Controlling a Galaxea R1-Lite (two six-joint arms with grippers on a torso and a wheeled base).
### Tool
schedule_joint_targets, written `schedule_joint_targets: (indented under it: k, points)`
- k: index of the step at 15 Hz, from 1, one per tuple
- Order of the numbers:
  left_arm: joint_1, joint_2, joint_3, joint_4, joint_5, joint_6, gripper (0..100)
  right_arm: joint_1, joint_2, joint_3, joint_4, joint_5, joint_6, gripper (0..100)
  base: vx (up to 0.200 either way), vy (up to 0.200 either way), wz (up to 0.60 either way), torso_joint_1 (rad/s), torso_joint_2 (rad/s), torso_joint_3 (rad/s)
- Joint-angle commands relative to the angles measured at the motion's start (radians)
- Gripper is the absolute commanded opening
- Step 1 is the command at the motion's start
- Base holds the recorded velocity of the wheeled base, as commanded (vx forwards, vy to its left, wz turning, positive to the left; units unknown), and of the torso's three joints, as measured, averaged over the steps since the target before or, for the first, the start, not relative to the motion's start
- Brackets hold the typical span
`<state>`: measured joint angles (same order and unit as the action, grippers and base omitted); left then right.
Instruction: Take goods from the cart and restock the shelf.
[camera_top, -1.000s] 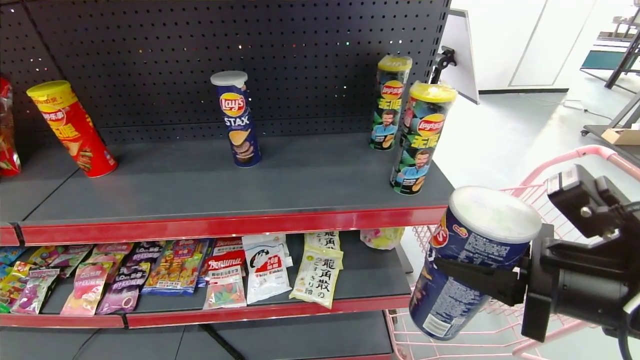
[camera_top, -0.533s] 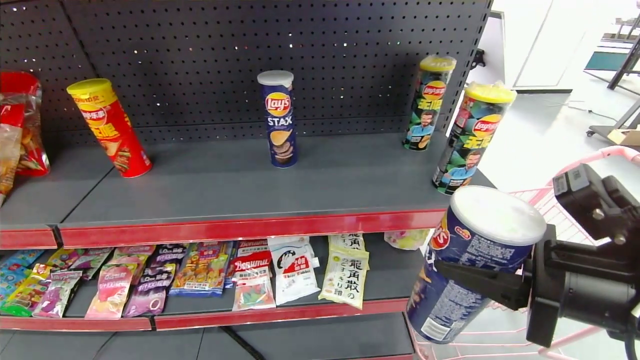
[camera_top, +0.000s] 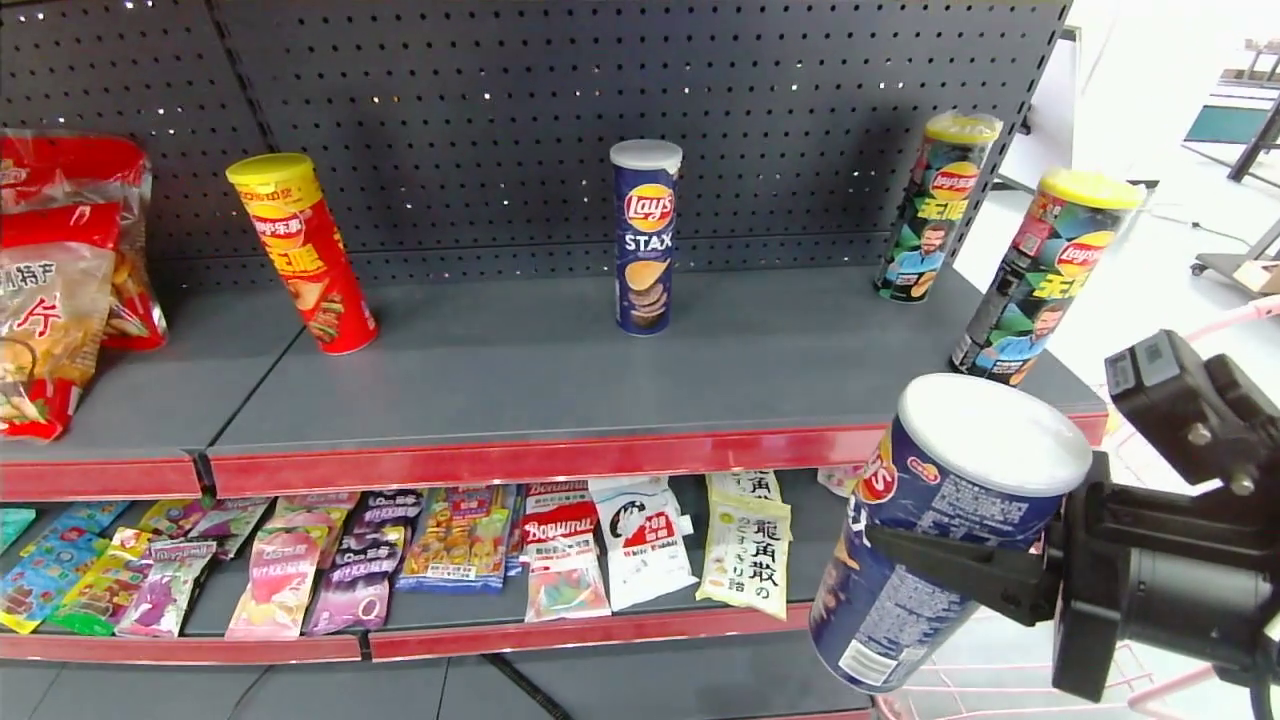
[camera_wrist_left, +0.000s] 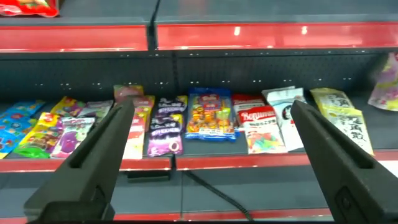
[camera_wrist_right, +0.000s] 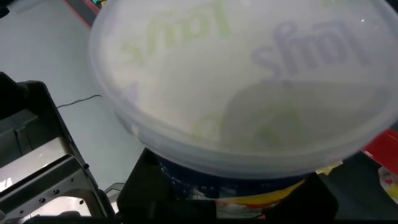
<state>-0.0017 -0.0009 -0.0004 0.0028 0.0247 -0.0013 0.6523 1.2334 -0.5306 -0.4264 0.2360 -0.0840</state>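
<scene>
My right gripper (camera_top: 985, 575) is shut on a dark blue chip can with a white lid (camera_top: 930, 520), held tilted in the air at the lower right, in front of the shelf's red front edge (camera_top: 540, 458). In the right wrist view that can's white lid (camera_wrist_right: 242, 81) sits close to the camera. A matching blue can (camera_top: 643, 236) stands upright mid-shelf. A red can with a yellow lid (camera_top: 301, 253) stands to its left, and two dark patterned cans (camera_top: 935, 205) (camera_top: 1045, 275) stand at the shelf's right end. My left gripper (camera_wrist_left: 214, 155) is open, facing the lower shelf.
Red snack bags (camera_top: 60, 270) lean at the upper shelf's left end. Several candy and snack packets (camera_top: 450, 545) lie on the lower shelf, also seen as packets (camera_wrist_left: 208, 118) in the left wrist view. A pink cart rail (camera_top: 1240, 315) shows at the right. Bare shelf (camera_top: 480, 370) lies between the cans.
The head camera has swung left, so the whole shelf shifts right in the picture and the red bags come into view. The right gripper keeps the blue can in the same hold.
</scene>
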Motion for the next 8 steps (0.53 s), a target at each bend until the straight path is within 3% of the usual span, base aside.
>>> schedule_joint_targets:
  k: [1, 8]
  points:
    - [0.000, 0.001, -0.001, -0.001, 0.000, 0.000, 100, 0.000, 0.003, 0.000, 0.001, -0.001, 0.000, 0, 0.000, 0.000, 0.00, 0.000, 0.00, 0.000]
    - [0.000, 0.001, 0.000, -0.001, 0.000, 0.000, 100, 0.000, 0.006, -0.002, 0.001, 0.000, -0.002, 0, 0.200, 0.000, 0.00, 0.001, 0.00, 0.003]
